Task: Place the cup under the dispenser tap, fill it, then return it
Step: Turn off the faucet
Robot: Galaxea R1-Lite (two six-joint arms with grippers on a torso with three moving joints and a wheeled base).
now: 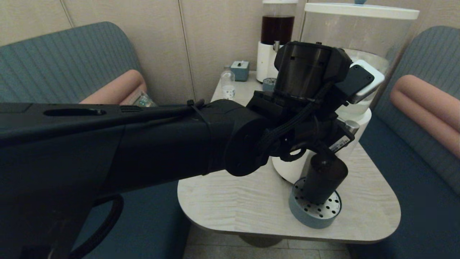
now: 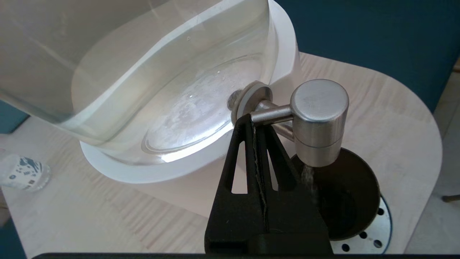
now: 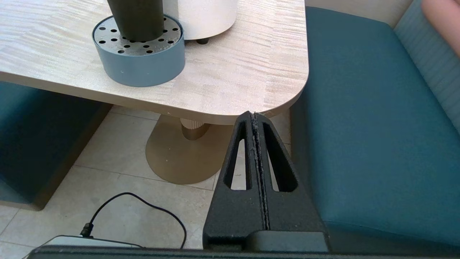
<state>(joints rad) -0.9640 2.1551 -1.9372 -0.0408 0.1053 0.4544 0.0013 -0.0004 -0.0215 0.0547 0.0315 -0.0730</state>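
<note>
A pale wood table [image 1: 251,205] with rounded corners stands on a brass pedestal [image 3: 183,151] over beige floor tiles [image 3: 118,180], between teal benches [image 3: 373,144], against a beige panelled wall [image 1: 158,39].

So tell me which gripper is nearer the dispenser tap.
Left. The left gripper is shut, its tips against the dispenser tap above the cup. The right gripper, also shut, hangs off the table's edge, over the floor.

Left arm reached forward across the head view, left gripper [image 2: 256,120] fingers pressed together; right gripper [image 3: 256,117] hung low, fingers together
</note>
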